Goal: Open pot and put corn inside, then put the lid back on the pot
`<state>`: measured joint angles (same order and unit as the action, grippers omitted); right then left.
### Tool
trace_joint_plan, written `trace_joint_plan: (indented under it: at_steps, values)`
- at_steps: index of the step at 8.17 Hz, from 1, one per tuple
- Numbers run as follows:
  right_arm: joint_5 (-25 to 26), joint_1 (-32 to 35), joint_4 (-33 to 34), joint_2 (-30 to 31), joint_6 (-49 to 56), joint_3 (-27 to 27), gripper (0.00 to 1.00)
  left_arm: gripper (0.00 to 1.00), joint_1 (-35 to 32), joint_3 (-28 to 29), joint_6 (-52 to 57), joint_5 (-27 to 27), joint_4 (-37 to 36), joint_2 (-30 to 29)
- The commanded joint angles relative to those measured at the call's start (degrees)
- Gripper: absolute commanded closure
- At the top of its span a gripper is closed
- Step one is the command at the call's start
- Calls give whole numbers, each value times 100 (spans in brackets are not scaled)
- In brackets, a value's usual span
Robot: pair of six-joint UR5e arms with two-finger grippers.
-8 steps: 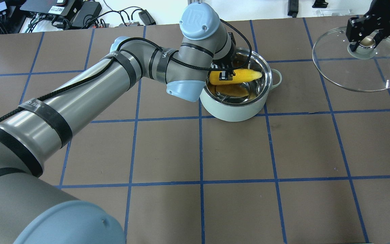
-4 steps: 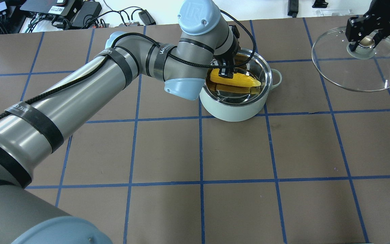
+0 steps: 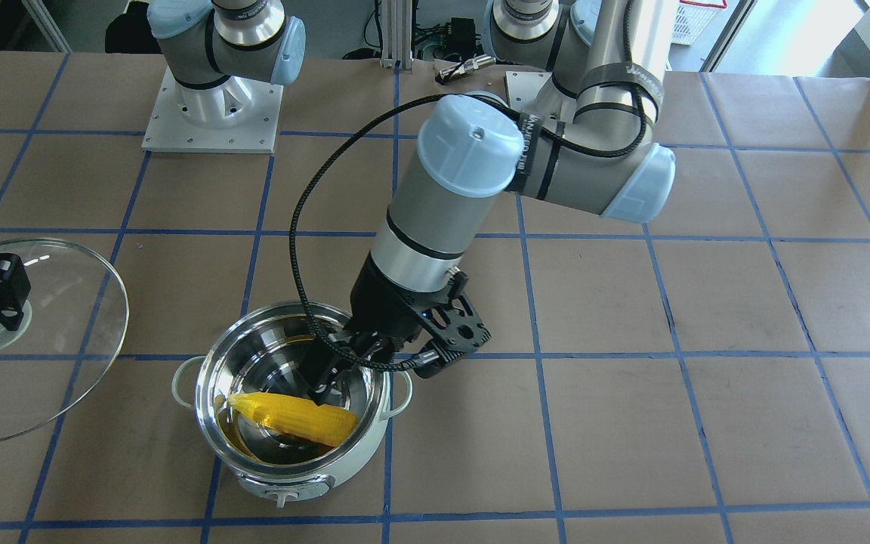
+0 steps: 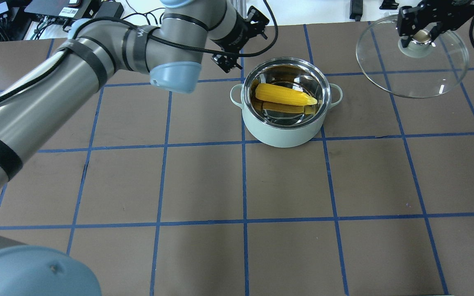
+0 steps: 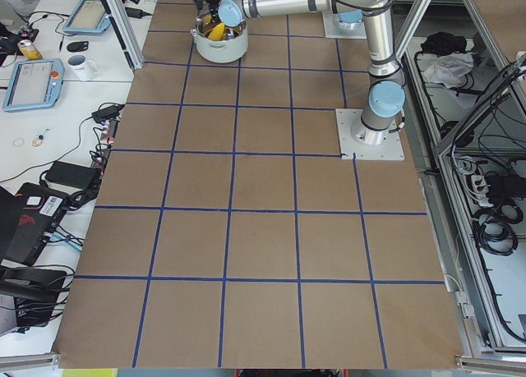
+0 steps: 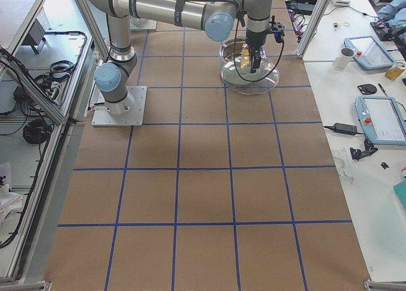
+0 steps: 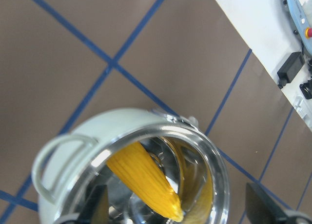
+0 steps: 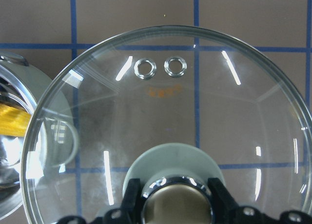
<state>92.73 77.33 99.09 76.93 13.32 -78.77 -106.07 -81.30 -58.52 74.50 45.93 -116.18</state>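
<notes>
Corn [image 4: 285,93] lies loose inside pot [image 4: 282,135], so L gripper [image 7: 180,213] hangs nearby w/ jaws wide apart & empty, while R gripper [image 4: 420,36], jaws clamped on lid [image 4: 426,78] knob [image 8: 176,198], holds it raised beside pot, prob. ready for re-covering.

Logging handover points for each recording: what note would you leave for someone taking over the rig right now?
left gripper: open and empty, close by the pot.
right gripper: shut on the knob of the lid, which it holds off to the pot's right, apart from it.
corn: lying inside the open pot.
Done: pot opened, corn put in.
Left: carry the lid over and set it on the pot, probably once the left arm is clear of the rim.
</notes>
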Motion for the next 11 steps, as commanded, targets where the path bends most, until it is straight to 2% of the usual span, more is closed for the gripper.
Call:
trace_joint_plan:
  at_steps: [1, 3, 4, 5, 6, 8, 11]
  values:
    - [43, 1026, 574, -168, -1223, 151, 64, 0, 788, 9, 2120, -68, 1140, 183]
    - [-1, 1580, 977, -545, -2093, 239, 64, 0, 851, 18, 3174, -24, 1575, 419]
    - [17, 1888, 1111, -713, -2584, 239, 64, 0, 1033, 18, 3859, 507, 2021, 681]
    - [8, 2195, 1156, -801, -3128, 239, 64, 0, 1218, 18, 4370, 1444, 2382, 928]
    - [-9, 2277, 1191, -933, -3229, 239, 64, 0, 1272, 18, 4480, 1801, 2699, 1113]
    - [-9, 2277, 1200, -1118, -3441, 196, 63, 0, 1281, 18, 4585, 1612, 2817, 1386]
    - [0, 2277, 946, -1154, -3528, 160, 63, 0, 1264, -78, 4621, 1620, 2948, 1641]
